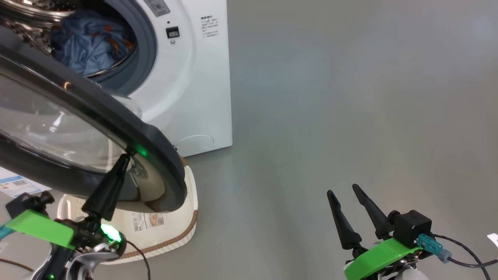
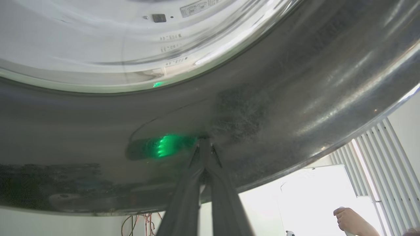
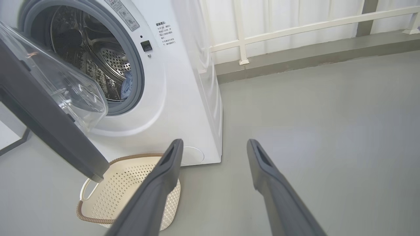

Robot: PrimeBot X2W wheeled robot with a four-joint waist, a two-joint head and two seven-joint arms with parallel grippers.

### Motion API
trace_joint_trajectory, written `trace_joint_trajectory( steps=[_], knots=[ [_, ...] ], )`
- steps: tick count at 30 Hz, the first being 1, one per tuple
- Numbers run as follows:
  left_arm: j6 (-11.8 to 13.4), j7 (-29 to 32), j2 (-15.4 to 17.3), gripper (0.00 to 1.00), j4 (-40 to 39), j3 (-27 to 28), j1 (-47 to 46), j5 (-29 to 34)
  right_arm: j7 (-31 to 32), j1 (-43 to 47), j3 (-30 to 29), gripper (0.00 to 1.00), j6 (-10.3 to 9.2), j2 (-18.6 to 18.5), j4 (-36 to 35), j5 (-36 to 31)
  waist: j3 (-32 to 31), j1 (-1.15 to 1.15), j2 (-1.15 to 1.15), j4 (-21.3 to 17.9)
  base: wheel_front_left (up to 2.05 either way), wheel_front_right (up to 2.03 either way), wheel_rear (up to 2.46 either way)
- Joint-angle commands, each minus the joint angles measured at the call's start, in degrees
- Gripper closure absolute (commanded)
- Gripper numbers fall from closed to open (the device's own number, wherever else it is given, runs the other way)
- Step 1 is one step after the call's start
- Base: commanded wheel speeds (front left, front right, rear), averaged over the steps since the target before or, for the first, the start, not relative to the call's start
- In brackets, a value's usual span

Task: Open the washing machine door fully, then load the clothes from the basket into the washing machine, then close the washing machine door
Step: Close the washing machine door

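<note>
**Washing machine** [image 1: 194, 77]: white front-loader, standing on grey floor, its mouth showing.

**Washing machine door** [image 1: 165, 155]: hanging partway open, swung out from the machine's front, with its glass bowl facing the drum [image 3: 98, 55].

**Clothes** [image 1: 87, 46]: light blue bundle with orange marks, lying inside the machine's drum.

**Basket** [image 1: 175, 229]: sitting on the floor just before the machine's base, under the door's lower edge.

**Left gripper** [image 1: 125, 157]: fingers pressed together and gripping nothing. The tips are touching the door's glossy black outer face near its rim, on the side turned away from the machine.

**Right gripper** [image 1: 343, 189]: fingers spread and holding nothing, hovering over floor out beyond the machine's front corner, well apart from door, basket and clothes.
</note>
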Motion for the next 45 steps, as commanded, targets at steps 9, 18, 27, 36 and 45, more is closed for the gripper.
trace_joint_trajectory(
  steps=[9,18,27,36,45],
  knots=[
    [-0.6,-4.3,0.8,1.0,-1.7,1.7,0.9,0.6,-0.7,-0.8,1.0,0.0,0.09,0.3,-1.6,0.8,-2.1,0.0,0.0,2.6,0.0,0.0,0.0],
    [-0.6,-10.9,0.8,1.0,-3.7,2.0,6.2,0.3,-0.7,0.6,1.0,0.0,0.09,0.3,-1.4,1.7,-5.0,0.0,0.0,5.5,0.0,0.0,0.0],
    [-0.6,-16.2,0.8,1.0,-6.0,1.6,12.0,0.1,-0.7,2.1,0.5,0.0,0.09,0.3,-1.5,2.3,-7.0,0.0,0.0,7.4,0.0,0.0,0.0],
    [-0.6,-21.0,0.8,0.0,-7.6,0.7,14.8,0.2,-0.7,2.9,-0.1,0.0,0.09,0.3,-2.0,2.5,-7.5,0.0,0.0,8.5,0.0,0.0,0.0],
    [-0.6,-29.7,0.8,0.0,-10.4,2.3,13.9,3.6,-0.7,2.8,-0.1,0.0,0.09,0.3,-2.2,2.5,-7.5,0.0,0.0,9.1,0.0,0.0,0.0]
  ],
)
